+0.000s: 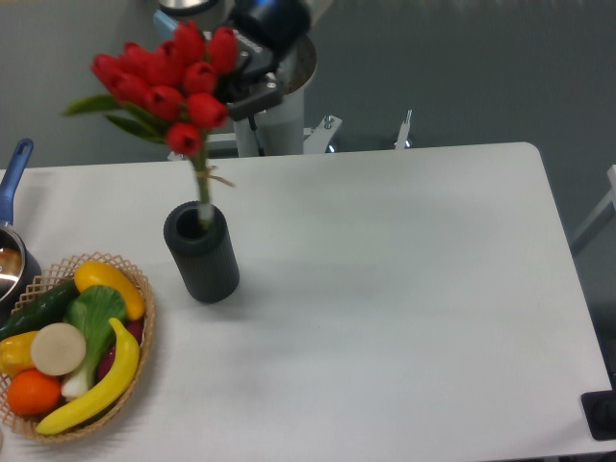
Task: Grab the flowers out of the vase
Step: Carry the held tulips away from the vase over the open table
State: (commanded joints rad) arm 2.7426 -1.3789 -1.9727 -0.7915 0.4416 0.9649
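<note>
While flowers [173,87] hide fingers, grip unclear; stems over vase [201,252]; basket [135,327] near.

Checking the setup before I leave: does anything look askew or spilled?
Nothing spilled. The bunch of red tulip flowers tilts left, with only its thin stems' tips showing at the matte black cylinder vase mouth. The robot's hand is hidden behind the blooms.

flowers [171,85]: stems above vase [201,253] mouth | jaws: hidden behind buds | basket [136,344]: left
</note>
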